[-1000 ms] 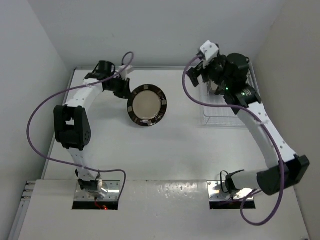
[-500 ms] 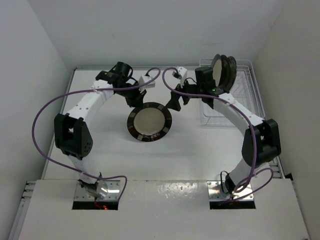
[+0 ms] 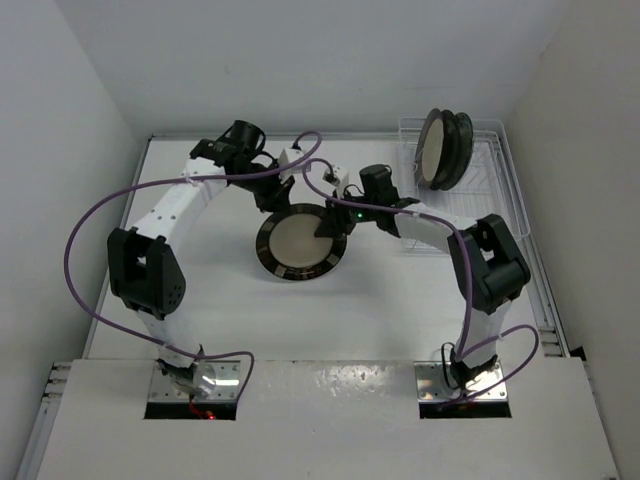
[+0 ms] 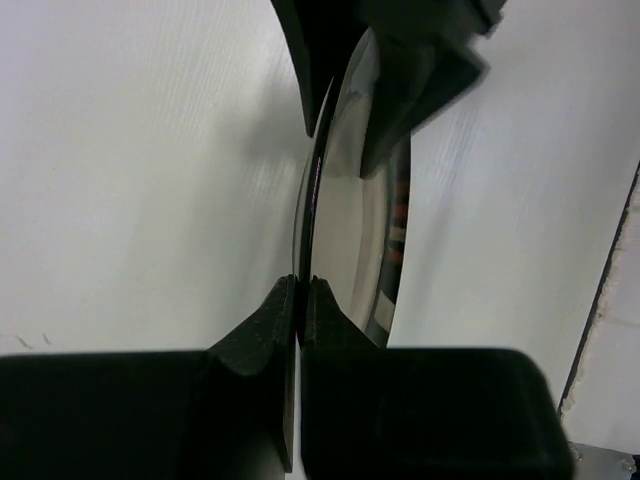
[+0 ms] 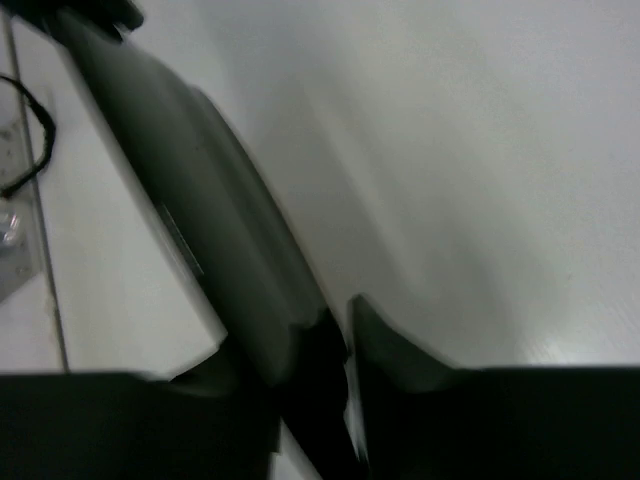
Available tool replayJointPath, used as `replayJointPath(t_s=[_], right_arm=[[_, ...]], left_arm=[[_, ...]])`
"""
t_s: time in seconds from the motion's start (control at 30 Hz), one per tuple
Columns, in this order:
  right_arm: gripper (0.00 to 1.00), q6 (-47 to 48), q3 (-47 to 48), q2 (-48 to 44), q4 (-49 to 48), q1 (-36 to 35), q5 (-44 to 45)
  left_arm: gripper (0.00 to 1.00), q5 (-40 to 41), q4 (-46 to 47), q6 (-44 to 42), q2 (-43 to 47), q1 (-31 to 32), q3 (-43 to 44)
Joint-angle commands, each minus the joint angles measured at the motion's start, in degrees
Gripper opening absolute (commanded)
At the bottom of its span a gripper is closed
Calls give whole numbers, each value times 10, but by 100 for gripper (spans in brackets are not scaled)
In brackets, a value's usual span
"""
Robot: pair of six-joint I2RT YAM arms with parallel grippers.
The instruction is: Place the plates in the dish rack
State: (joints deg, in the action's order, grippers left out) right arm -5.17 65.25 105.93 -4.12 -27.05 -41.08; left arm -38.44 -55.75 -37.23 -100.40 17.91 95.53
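The striped plate (image 3: 298, 245) is held up above the middle of the surface (image 3: 220, 290), cream centre toward the overhead camera and well left of the dish rack (image 3: 482, 203), where other plates (image 3: 445, 148) stand on edge. The left pincer (image 4: 299, 300) is clamped narrow on the plate's far rim, and the disc runs edge-on straight away from it. The right pincer (image 3: 328, 224) straddles the rim a little to the right. It is still closing.
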Motion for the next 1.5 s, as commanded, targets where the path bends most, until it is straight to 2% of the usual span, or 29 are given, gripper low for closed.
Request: replayJointPath(t_s=[0.0,0.1,0.17,0.2,0.23,0.27,0.33,0.37,0.4,0.53,0.63,0.67,0.77,0.8,0.83,0.87,0.9,0.93,1.0,1.07,1.2,1.33,1.47], right_arm=[[19,-84,-16,-6,-143,0,5],[2,-116,-24,-22,-160,6,1],[0,-137,-40,-41,-179,12,10],[0,-141,-43,-68,-185,12,13],[0,-149,-53,-78,-186,22,21],[0,-152,-56,-89,-185,25,36],[0,-156,-59,-139,-170,42,64],[0,-152,-58,-152,-154,52,86],[0,-150,-51,-195,-144,64,114],[0,-143,-4,-271,-79,115,216],[0,-136,44,-336,-46,159,300],[0,-125,52,-346,-45,185,369],[0,-92,100,-376,-47,223,481],[0,-80,107,-381,-48,241,481],[0,-52,121,-383,-53,247,560],[0,-39,124,-385,-59,252,585],[0,12,117,-386,-95,262,607],[0,26,114,-384,-110,268,673],[0,47,105,-374,-154,285,723],[0,83,102,-362,-176,302,739],[0,111,96,-300,-209,324,714],[0,114,108,-228,-243,362,637],[0,84,134,-179,-215,384,622]], left_arm=[[0,-83,17,2,33,0,37],[0,-73,22,20,33,-6,37],[0,-46,35,43,33,-11,37],[7,-35,41,62,33,-16,37],[21,-6,48,73,33,-17,49],[62,11,54,86,33,-23,56],[96,61,75,142,33,-41,87],[100,76,83,163,28,-61,100],[100,91,95,201,28,-74,114],[100,117,109,272,22,-153,197],[100,117,114,280,22,-195,203],[100,117,114,280,22,-201,193],[100,91,120,285,29,-214,151],[100,86,120,285,29,-214,141],[100,86,126,285,35,-214,133],[100,79,126,285,35,-214,127],[100,79,126,285,35,-214,121],[100,79,126,285,35,-219,121],[100,73,126,280,35,-220,121],[100,73,126,280,35,-220,116],[100,67,126,280,35,-225,111],[100,67,126,280,41,-225,84],[100,80,126,269,62,-230,43]])
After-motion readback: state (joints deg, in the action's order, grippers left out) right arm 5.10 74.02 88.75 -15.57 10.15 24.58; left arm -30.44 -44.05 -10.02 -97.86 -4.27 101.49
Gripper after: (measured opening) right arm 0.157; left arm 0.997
